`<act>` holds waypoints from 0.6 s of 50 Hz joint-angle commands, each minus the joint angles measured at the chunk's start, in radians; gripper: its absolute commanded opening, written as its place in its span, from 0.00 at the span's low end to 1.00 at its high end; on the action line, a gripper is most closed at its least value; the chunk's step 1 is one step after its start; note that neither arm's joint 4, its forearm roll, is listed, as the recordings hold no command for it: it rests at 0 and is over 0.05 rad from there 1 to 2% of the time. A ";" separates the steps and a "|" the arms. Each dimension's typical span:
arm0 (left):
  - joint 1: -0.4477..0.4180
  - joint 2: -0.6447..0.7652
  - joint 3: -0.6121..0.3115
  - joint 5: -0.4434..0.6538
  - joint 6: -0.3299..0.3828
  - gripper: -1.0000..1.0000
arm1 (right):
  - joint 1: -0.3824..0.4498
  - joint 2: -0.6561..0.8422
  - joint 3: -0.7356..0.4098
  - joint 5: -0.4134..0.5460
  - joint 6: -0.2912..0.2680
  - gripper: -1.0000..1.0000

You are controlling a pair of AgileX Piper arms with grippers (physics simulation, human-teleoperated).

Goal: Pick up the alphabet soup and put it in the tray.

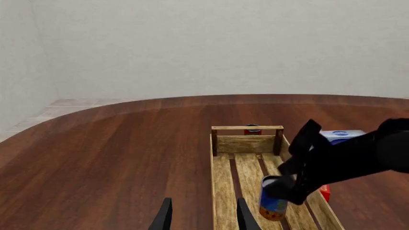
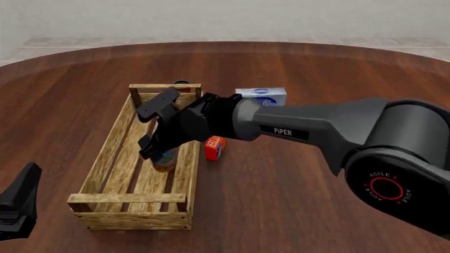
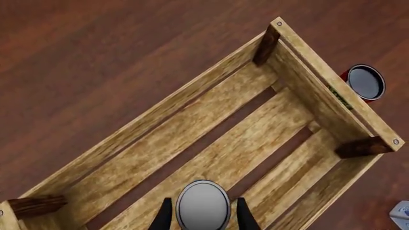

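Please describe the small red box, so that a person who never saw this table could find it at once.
Start from the long wooden tray on the brown table. Just outside its right side wall, about halfway along, a small red-orange box rests on the table, close to the right hand. The other box, farther back, is bigger and white and blue; the two cans are round.

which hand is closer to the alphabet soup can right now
Right. The right hand has its fingers around the alphabet soup inside the tray; the left hand sits outside the tray, near its close end.
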 commanded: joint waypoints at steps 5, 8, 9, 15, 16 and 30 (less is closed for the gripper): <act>0.000 -0.003 0.003 0.000 0.000 1.00 | -0.010 -0.019 0.005 -0.006 0.006 1.00; 0.000 -0.003 0.003 0.000 0.000 1.00 | -0.009 -0.036 0.011 -0.004 0.008 1.00; 0.000 -0.003 0.003 0.000 0.000 1.00 | -0.007 -0.043 0.014 -0.003 0.008 1.00; 0.000 -0.003 0.003 0.000 0.000 1.00 | -0.008 -0.101 0.047 -0.005 0.006 1.00; 0.000 -0.003 0.003 0.000 0.000 1.00 | -0.008 -0.101 0.047 -0.006 0.006 1.00; 0.000 -0.003 0.003 0.000 0.000 1.00 | 0.007 -0.255 0.149 -0.008 0.009 1.00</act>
